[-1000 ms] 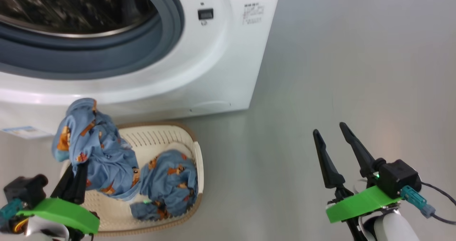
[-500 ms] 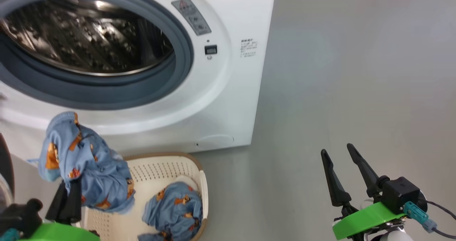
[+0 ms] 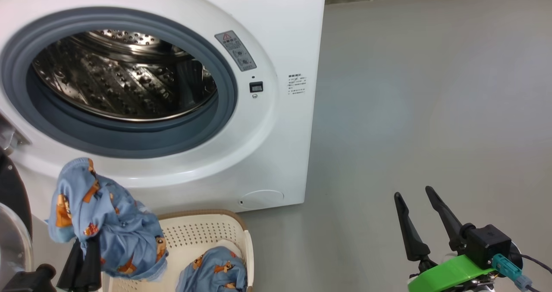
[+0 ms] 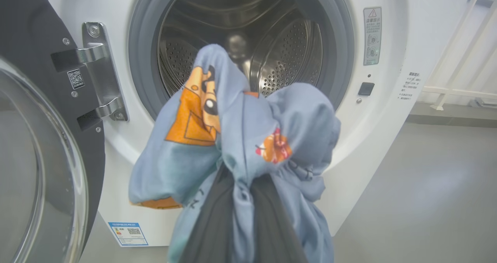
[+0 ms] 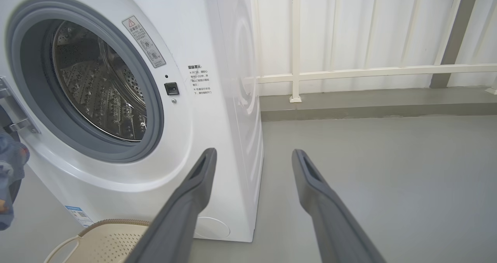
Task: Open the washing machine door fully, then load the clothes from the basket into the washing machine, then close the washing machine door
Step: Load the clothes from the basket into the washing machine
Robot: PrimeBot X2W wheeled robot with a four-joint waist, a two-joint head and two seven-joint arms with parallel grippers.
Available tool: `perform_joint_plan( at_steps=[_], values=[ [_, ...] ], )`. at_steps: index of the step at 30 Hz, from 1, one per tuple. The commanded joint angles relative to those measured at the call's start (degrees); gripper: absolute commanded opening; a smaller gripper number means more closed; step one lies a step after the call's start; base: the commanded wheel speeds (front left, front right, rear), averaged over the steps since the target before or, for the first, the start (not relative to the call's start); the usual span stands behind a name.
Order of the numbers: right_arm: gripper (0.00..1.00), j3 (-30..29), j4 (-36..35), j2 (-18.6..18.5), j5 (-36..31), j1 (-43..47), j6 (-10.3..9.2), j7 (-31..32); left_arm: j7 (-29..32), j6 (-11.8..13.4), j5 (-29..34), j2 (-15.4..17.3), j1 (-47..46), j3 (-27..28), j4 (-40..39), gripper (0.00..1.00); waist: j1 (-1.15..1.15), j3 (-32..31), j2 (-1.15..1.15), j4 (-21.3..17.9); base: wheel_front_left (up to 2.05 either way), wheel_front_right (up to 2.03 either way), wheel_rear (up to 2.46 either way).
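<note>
The white washing machine stands with its steel drum showing. The washing machine door, black-rimmed with a clear glass bowl, is swung wide to the left on its hinge. My left gripper is shut on one bundle of the light blue printed clothes, held up in front of the drum's lower rim and above the basket. Another bundle lies in the basket. My right gripper hangs open over the floor to the right, nothing between its fingers.
Bare grey floor stretches to the right of the machine. A white railing on a low ledge runs behind it. The machine's round flap and a blue label sit low on its front.
The head camera has tilted up, bringing the whole drum opening into view. My left gripper has lifted its bundle clear of the one lying in the basket. The right gripper stays open.
</note>
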Motion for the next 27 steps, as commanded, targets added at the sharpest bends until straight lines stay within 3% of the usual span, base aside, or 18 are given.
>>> perform_joint_plan(
  at_steps=[1, 13, 27],
  values=[
    [1.0, 1.1, -1.3, 0.0, -0.5, 0.0, 0.09, -0.3, -0.6, 0.3, 0.8, 0.3, -0.7, 2.5, -2.1, 0.0, 0.0, -0.8, 0.0, 0.0, 0.0, 0.0, 0.0],
    [1.0, 0.6, -1.4, 0.0, -0.1, 1.0, 0.09, -0.3, -0.6, 0.3, 1.3, -1.3, 0.1, 4.0, -2.7, 0.0, 0.0, -0.7, 0.0, 0.5, 0.0, 0.0, 0.0],
    [1.0, 1.8, -2.3, 0.0, 0.6, -0.1, 0.09, -0.3, -0.6, 0.3, -1.3, 1.1, -6.4, 2.2, -2.2, 0.0, 0.0, 4.6, 0.0, -1.0, 0.0, 0.0, 0.0]
  ],
)
